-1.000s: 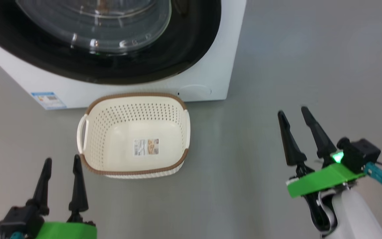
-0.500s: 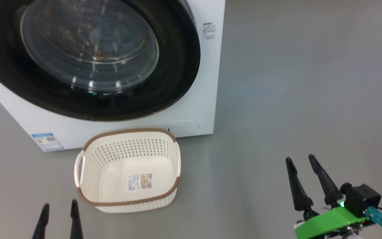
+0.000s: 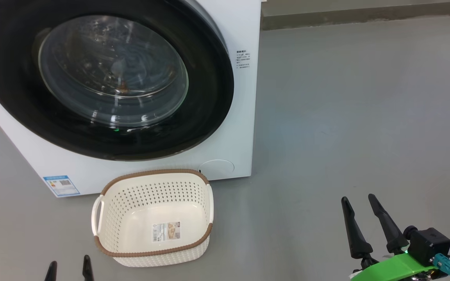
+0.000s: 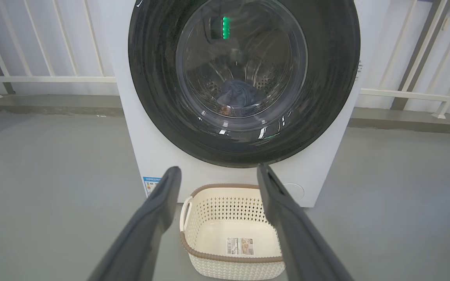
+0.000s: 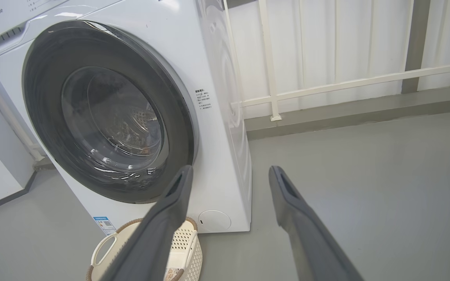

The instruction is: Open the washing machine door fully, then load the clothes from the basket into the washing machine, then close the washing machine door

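Grey floor (image 3: 346, 117); white railing (image 5: 268, 58) along raised grey kerb (image 5: 346, 115), pale wall (image 5: 318, 39) behind.

Washing machine (image 3: 244, 117): 1 pc.
Round door (image 3: 209, 97), black rim: 1.
Perforated basket (image 3: 150, 195): 1.
Label (image 3: 166, 232) in basket: 1.
Blue sticker (image 3: 61, 185): 1.
Clothes bundle (image 4: 238, 95) behind glass: 1 seen.
Claws: 2, i.e. left claw (image 3: 69, 260) and right claw (image 3: 358, 197); fingers (image 3: 356, 234): 2 ea.

Head camera looks down on the washing machine (image 3: 244, 97); left wrist faces it squarely, low; right wrist sees it obliquely. All share the basket (image 3: 150, 195) before it.
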### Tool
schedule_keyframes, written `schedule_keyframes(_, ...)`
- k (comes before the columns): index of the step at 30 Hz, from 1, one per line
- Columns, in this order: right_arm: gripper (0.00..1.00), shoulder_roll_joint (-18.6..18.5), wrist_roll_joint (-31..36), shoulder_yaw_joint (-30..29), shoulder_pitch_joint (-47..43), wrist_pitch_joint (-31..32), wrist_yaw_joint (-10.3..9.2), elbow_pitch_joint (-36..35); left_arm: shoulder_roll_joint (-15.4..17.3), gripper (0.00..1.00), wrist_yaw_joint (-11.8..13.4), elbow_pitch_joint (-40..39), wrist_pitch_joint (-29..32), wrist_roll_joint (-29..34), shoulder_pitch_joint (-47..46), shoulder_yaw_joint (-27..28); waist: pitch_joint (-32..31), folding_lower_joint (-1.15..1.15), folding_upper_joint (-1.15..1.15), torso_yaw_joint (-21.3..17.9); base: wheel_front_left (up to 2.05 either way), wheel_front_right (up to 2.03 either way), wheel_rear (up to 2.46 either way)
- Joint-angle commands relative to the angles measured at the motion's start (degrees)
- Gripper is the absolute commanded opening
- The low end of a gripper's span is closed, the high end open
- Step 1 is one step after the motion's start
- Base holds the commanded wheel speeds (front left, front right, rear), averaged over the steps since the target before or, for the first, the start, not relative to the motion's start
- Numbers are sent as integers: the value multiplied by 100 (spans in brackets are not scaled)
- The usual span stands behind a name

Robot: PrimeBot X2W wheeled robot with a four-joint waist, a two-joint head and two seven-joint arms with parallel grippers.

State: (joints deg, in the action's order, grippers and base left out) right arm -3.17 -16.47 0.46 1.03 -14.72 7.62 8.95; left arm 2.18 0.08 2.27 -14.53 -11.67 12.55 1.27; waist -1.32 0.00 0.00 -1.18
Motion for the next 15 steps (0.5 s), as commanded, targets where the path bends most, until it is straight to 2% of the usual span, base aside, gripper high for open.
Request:
schedule_keyframes(1, 100, 6, 92, 99, 18, -28, -13, -151, 70, 100, 73, -142, -47, 26, -109, 163, -13, 0, 0, 18, 0, 0, 0)
schedule_keyframes(15, 100, 24, 134, 49, -15, -28, -13, -109, 70, 100, 157, -153, -47, 19, -27, 115, -49, 0, 0, 40, 0, 0, 0)
